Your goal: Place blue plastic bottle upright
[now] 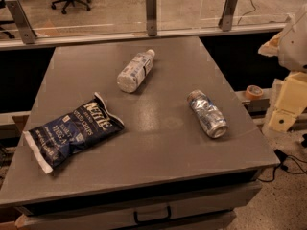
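One bottle (135, 71) flat; claw (284, 110) far right.

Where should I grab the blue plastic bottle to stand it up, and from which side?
Grip the blue plastic bottle around its labelled body, nearer the white cap, from above, jaws across its width. It lies on its side, cap pointing toward the far edge, both flanks free. The gripper sits beyond the table's right edge.

gripper (284, 113) at far rt edge
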`<state>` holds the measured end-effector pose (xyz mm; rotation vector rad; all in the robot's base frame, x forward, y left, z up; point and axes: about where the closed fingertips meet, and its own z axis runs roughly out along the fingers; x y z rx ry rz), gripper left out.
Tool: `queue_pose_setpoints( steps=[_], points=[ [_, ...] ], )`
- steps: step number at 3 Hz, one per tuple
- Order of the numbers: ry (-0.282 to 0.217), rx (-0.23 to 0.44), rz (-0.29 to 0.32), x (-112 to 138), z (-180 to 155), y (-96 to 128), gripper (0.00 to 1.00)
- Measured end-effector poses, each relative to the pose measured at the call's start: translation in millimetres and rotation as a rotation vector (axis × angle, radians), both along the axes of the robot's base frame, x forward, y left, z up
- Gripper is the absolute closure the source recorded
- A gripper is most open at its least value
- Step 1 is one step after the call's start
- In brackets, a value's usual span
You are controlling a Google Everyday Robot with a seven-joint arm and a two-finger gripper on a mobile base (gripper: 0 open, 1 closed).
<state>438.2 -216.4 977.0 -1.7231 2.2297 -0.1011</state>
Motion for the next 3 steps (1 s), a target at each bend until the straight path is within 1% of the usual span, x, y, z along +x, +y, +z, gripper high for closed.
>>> queue_pose_setpoints(
  steps=[1,2,3],
  points=[
    [0.0,0.0,0.0,0,0,0,0.0],
    [-0.019,0.045,0.045,28,-3,18,0.0],
    [-0.038,0.103,0.054,79,-8,52,0.0]
  ],
)
